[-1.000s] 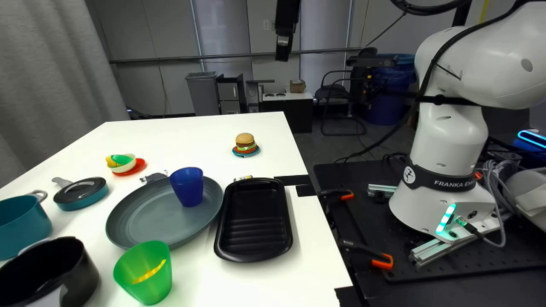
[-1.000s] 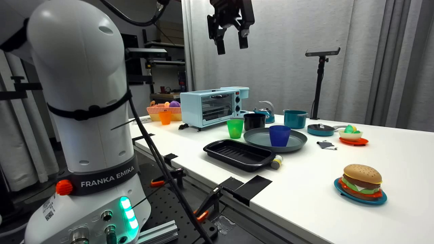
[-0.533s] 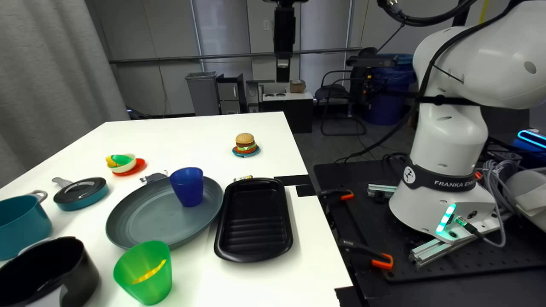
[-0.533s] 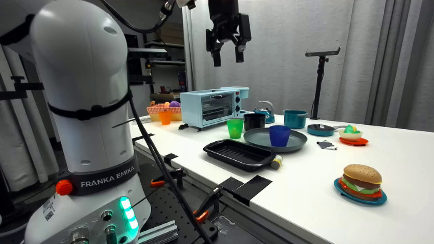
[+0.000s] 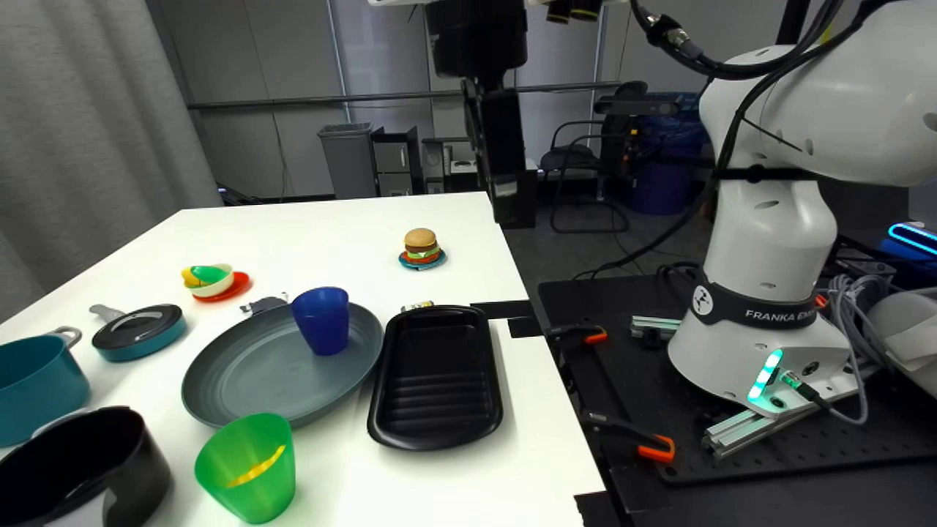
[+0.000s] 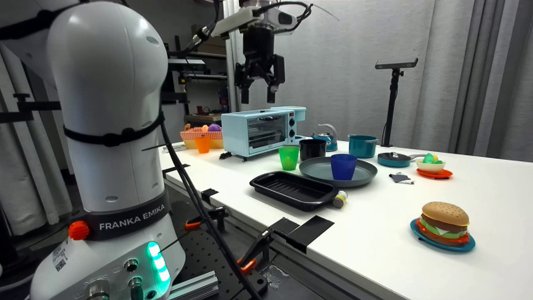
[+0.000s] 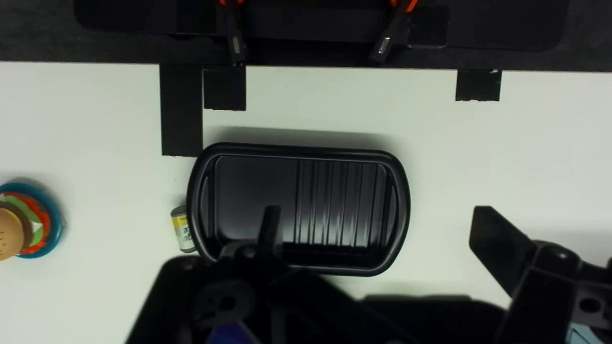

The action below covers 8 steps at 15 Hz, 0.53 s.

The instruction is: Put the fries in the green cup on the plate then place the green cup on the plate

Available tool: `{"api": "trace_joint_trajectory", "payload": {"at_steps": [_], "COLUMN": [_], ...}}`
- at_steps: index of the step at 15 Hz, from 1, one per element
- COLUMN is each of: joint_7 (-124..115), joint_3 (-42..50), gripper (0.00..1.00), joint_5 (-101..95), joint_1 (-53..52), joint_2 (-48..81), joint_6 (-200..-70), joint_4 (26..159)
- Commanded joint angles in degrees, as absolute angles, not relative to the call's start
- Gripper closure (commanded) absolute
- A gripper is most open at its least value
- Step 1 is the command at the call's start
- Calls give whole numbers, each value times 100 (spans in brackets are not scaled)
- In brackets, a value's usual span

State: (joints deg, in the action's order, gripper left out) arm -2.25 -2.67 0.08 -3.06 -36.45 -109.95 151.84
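The green cup point(image 5: 252, 501) stands upright on the table beside the plate, with the yellow fries point(image 5: 258, 468) inside it. The cup also shows in an exterior view point(image 6: 288, 158), where the fries are hidden. The grey-blue plate point(image 5: 249, 373) lies on the table with a dark blue cup point(image 5: 322, 322) standing on it. My gripper point(image 6: 258, 98) is open and empty, high above the table. In the wrist view the gripper point(image 7: 377, 212) has its fingers wide apart over the black tray. The green cup and fries are out of the wrist view.
A black ridged tray point(image 5: 437, 377) lies beside the plate, with a small can point(image 6: 339, 199) at its end. A black pot point(image 6: 312, 149), toaster oven point(image 6: 266, 129), teal pot point(image 6: 362, 146) and lidded pan point(image 5: 139, 331) stand around. A toy burger point(image 6: 443, 223) sits apart.
My gripper has come down. It has moved toward the viewer in an exterior view and leftward in an exterior view. It stays open, and the cup, fries and plate have not moved.
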Motion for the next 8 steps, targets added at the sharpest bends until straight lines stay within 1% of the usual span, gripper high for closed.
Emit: {"api": "trace_joint_trajectory", "payload": {"at_steps": [1,8], "joint_7": [-128,172], "joint_3": [-384,-447], "gripper": [0,0], "joint_5": [305,713], "joint_1": [-576,-917], "joint_2": [-3022,-2073], "joint_6": [-11320,-12263], "joint_4": [15002,14866]}}
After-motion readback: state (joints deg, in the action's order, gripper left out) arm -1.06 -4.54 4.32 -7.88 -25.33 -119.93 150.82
